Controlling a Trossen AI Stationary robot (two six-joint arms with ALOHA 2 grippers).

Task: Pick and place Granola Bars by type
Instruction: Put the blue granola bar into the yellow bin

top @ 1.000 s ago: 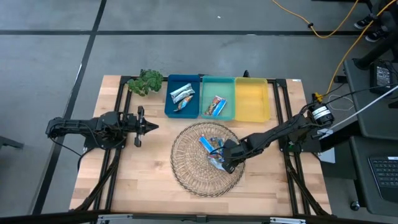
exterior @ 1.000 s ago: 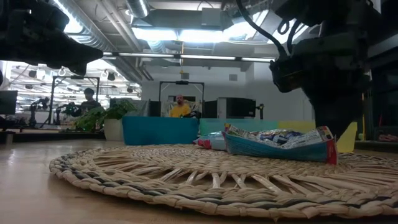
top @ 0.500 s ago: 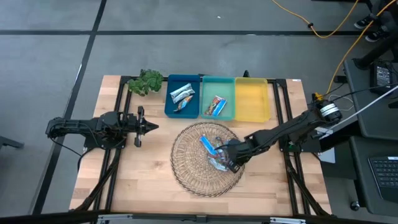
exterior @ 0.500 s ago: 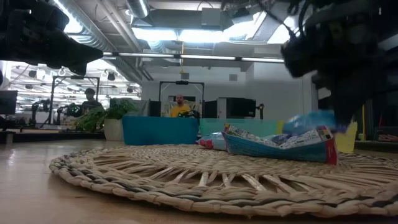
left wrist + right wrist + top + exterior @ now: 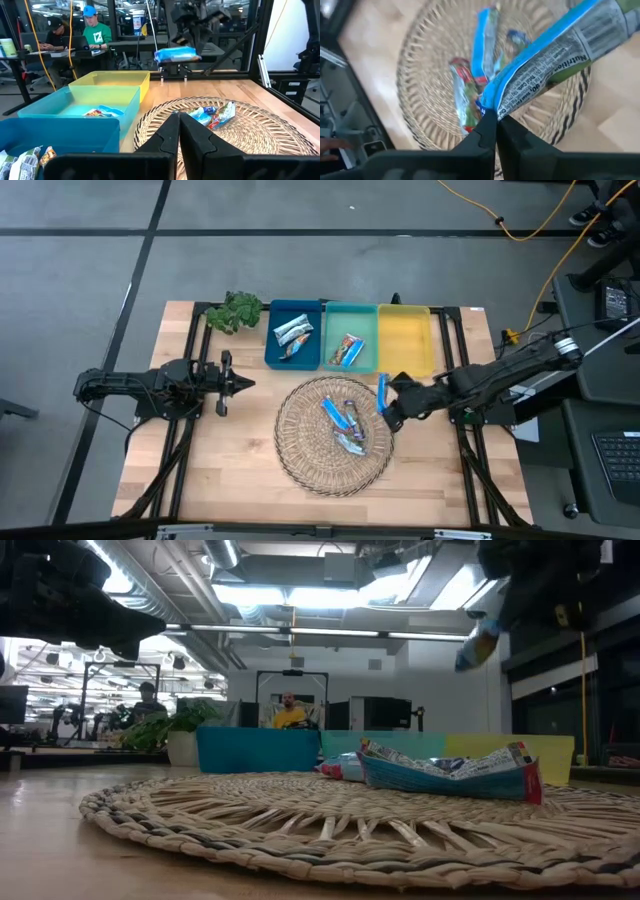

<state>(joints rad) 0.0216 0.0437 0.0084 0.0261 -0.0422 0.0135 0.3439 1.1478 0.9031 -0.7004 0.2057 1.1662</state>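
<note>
While one blue bar (image 5: 381,393) hangs in the air at the woven mat's (image 5: 300,460) rim, just short of the yellow bin (image 5: 405,360) | right gripper (image 5: 388,402) pinched on its end, apparently carrying it binward | other bars (image 5: 346,424) wait on mat | left gripper (image 5: 243,384) parked aside, fingers together.

Glossy foil-like wrappers on the granola bars (image 5: 347,423); rough woven straw mat (image 5: 300,455); pale smooth wooden table (image 5: 230,460); smooth, probably plastic bins (image 5: 405,365); matt dark gripper fingers (image 5: 165,137).
</note>
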